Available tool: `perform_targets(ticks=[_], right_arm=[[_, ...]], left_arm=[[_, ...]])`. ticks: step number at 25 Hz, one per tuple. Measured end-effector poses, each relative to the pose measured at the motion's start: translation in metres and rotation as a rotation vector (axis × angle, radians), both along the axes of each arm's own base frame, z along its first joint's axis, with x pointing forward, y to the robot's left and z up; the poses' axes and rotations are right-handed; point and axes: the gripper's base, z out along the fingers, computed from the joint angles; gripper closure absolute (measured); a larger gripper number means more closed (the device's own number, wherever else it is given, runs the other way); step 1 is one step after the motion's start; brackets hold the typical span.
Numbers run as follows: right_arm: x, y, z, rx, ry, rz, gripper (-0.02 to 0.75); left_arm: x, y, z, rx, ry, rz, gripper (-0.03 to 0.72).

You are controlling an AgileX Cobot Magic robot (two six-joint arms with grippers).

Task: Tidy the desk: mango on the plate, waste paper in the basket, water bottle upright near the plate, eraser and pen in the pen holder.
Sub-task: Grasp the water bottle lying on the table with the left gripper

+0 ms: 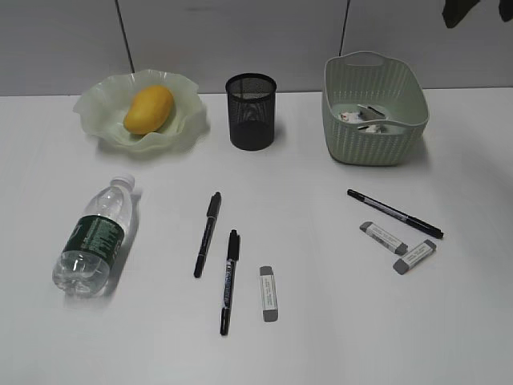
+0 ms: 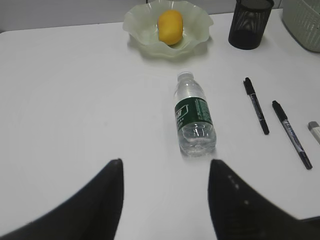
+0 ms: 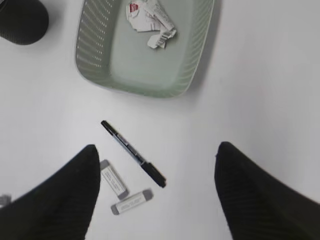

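The yellow mango (image 1: 148,109) lies on the pale green plate (image 1: 92,104). Crumpled waste paper (image 3: 150,20) sits inside the green basket (image 1: 374,120). On the desk the water bottle (image 1: 94,237) lies on its side, cap toward the plate. Three black pens (image 1: 208,233) (image 1: 230,281) (image 1: 394,213) and three erasers (image 1: 268,293) (image 1: 383,237) (image 1: 415,256) lie loose. The black mesh pen holder (image 1: 251,111) stands between plate and basket. My left gripper (image 2: 166,162) hangs open high above the desk, well back from the bottle's base (image 2: 195,120). My right gripper (image 3: 157,146) is open above one pen (image 3: 132,152) and two erasers (image 3: 114,179). Only my right gripper's fingertips show in the exterior view.
The white desk (image 1: 321,345) runs back to a grey wall behind plate, holder and basket. In the left wrist view, two pens (image 2: 256,105) lie to the right of the bottle.
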Motion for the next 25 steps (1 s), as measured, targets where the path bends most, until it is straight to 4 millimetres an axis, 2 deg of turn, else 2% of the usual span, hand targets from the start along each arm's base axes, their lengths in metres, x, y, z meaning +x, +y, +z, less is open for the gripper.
perform_targets(ticks=[4, 7, 10, 16, 21, 25], right_arm=[[-0.035, -0.01, 0.005, -0.025, 0.019, -0.006, 0.175], [-0.064, -0.017, 0.0, -0.031, 0.055, -0.012, 0.175], [-0.096, -0.024, -0.009, -0.035, 0.097, -0.022, 0.175], [-0.168, -0.038, -0.013, -0.021, 0.074, -0.042, 0.175], [-0.217, -0.047, -0.029, -0.014, 0.043, -0.042, 0.175], [-0.25, -0.053, -0.05, -0.008, 0.011, -0.041, 0.175]], left_arm=[[0.0, 0.0, 0.0, 0.0, 0.0, 0.0, 0.286], [0.0, 0.0, 0.0, 0.0, 0.0, 0.0, 0.291], [0.0, 0.0, 0.0, 0.0, 0.0, 0.0, 0.299], [0.0, 0.0, 0.0, 0.003, 0.0, 0.002, 0.304], [0.0, 0.001, 0.0, 0.006, 0.0, 0.004, 0.321], [0.0, 0.001, 0.0, 0.01, -0.001, 0.008, 0.332]])
